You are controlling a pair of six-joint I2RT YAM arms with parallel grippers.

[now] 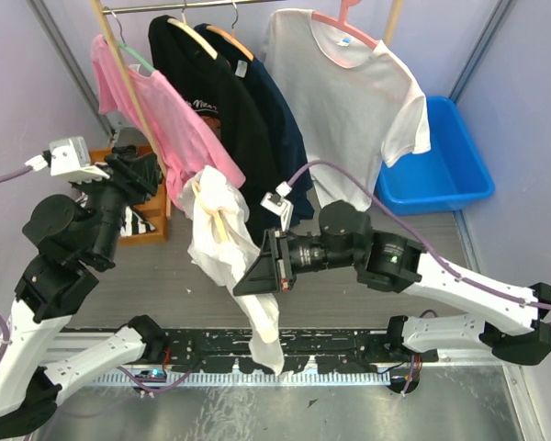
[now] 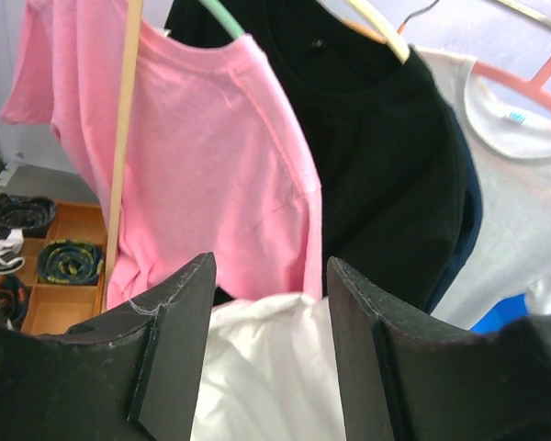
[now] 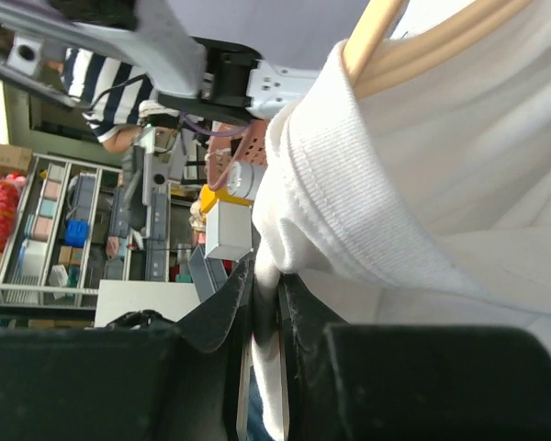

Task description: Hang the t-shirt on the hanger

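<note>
T-shirt hung bunched mid-scene, draped over hanger, tail drooping toward 6 o'clock. Soft, light, limp cotton, likely to slide off wood. Right gripper pinched fold below ribbed edge. Left gripper spread, at shirt's 10 o'clock. Best hold: ribbed edge.

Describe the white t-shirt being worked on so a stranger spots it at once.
Find the clothes rail at the back, then look just below the pink t-shirt. The t-shirt is the crumpled white one bunched over a wooden hanger, unlike the flat white shirt hanging on the rail.
</note>
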